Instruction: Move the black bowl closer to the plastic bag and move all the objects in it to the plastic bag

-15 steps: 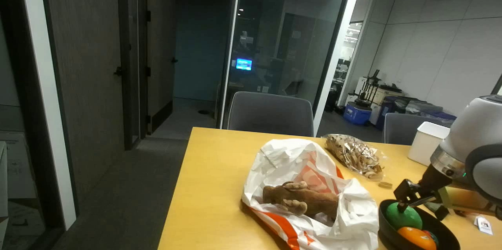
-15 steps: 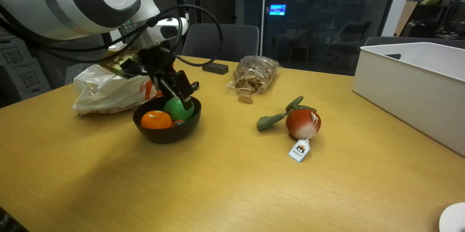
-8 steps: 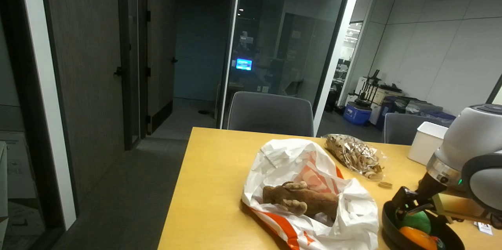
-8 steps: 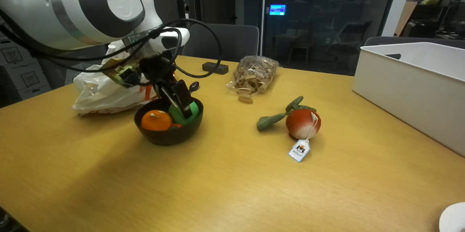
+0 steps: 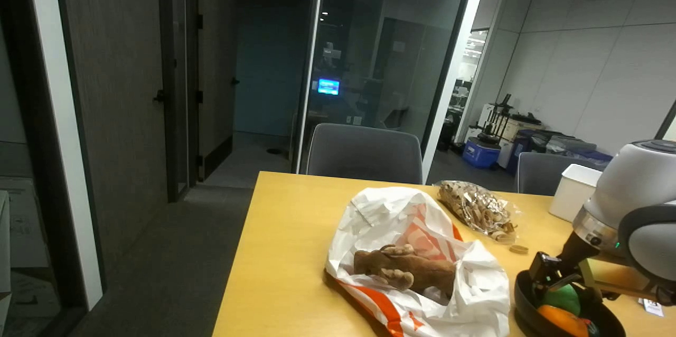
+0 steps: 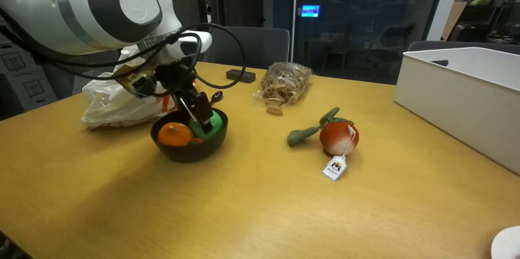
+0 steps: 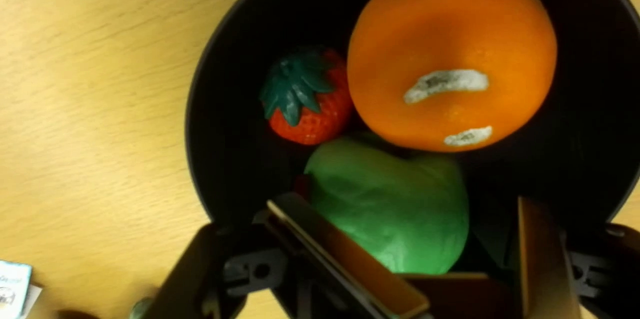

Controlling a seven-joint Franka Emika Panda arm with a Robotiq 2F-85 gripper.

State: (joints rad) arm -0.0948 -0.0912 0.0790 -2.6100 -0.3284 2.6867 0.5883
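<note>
The black bowl [image 6: 191, 154] stands on the table beside the white and orange plastic bag [image 5: 380, 221] in both exterior views. In the wrist view the bowl [image 7: 225, 134] holds an orange fruit [image 7: 450, 39], a small strawberry [image 7: 315, 109] and a green pepper-like object [image 7: 390, 204]. A bit of dark red shows beside the green one. A brown plush thing [image 5: 417, 268] lies in the bag's mouth. My gripper [image 7: 405, 209] is partly closed, reaching down into the bowl, with its fingers on either side of the green object. A gap shows at the right finger; contact at the left is unclear.
A clear bag of tan rings [image 6: 284, 82] lies farther back, with a dark block [image 6: 240, 75] and a dark spoon-like item [image 6: 217, 96] nearby. A red-and-white plush vegetable [image 6: 339, 139] with a tag lies mid-table. A large white bin [image 6: 455, 92] stands at the right.
My gripper has moved down into the bowl around the green object. The bowl and its contents have shifted slightly away from the bag. Little differs over the last half second.
</note>
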